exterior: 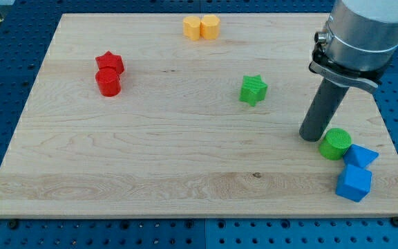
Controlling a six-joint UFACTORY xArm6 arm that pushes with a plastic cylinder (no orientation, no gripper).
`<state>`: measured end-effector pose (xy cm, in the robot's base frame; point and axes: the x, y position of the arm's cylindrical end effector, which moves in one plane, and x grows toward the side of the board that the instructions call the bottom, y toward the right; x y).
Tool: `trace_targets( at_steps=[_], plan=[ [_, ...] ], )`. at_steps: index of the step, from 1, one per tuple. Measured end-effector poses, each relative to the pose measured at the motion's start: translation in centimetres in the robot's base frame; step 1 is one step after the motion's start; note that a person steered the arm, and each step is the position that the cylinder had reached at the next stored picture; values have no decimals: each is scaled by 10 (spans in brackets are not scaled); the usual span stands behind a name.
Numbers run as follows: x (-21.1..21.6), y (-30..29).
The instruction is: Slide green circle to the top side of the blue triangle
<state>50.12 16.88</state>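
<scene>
The green circle (335, 144) is a short green cylinder at the view's lower right. It touches the upper left of the blue triangle (360, 155). A blue cube (354, 182) sits just below the triangle. My tip (313, 135) rests on the board just left of the green circle, close against its left side. The dark rod rises from it to the grey arm (365, 31) at the view's top right.
A green star (253, 89) lies near the board's middle right. A red star (109, 63) and a red cylinder (108, 82) touch at the upper left. Two yellow blocks (202, 28) sit at the top edge. The wooden board (150, 159) ends close to the blue blocks.
</scene>
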Motion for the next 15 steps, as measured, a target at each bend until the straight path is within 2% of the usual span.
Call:
trace_targets(
  at_steps=[1,2,3,5,6,8,11,14,15],
  plan=[
    [-3,-1],
    [20,-27],
    [25,-29],
    [63,-29],
    [63,-15],
    [30,-13],
    [47,-8],
    [43,1],
    [22,1]
  ],
)
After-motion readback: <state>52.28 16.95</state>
